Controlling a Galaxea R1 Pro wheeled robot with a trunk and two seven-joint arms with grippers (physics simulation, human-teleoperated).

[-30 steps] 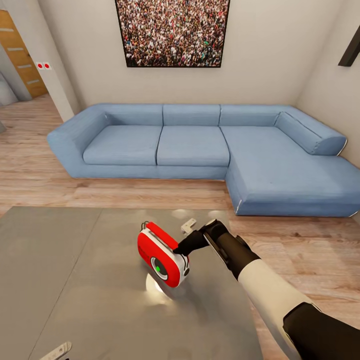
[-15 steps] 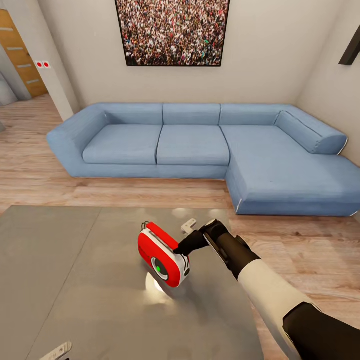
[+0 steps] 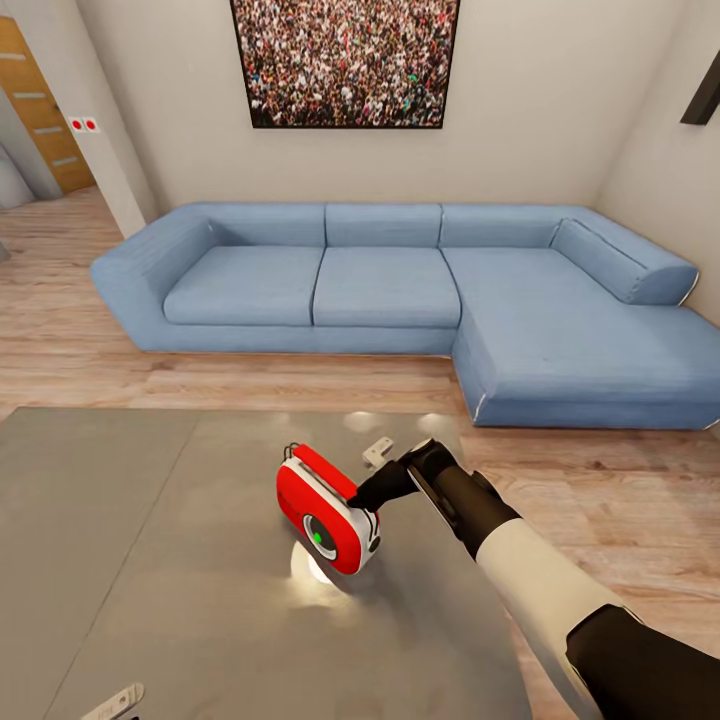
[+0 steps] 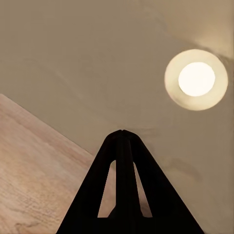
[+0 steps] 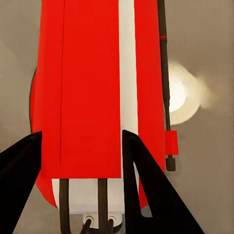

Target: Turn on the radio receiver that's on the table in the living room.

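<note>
One end effector engaged: right end effector (image 3: 362,497), fingers spread wide, straddling radio receiver (image 3: 325,510) near table (image 3: 150,560) far edge. Left end effector (image 4: 123,134) pinched closed. Step: contact made, green dial light suggests switched on. Next: confirm, retract.

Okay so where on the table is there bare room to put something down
The table is bare to the left of the radio receiver and in front of it. It is crowded at the radio's right, where the right tool reaches it.

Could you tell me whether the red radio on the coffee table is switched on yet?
Probably on: the radio shows a green light in its dial. The right gripper touches its side.
</note>
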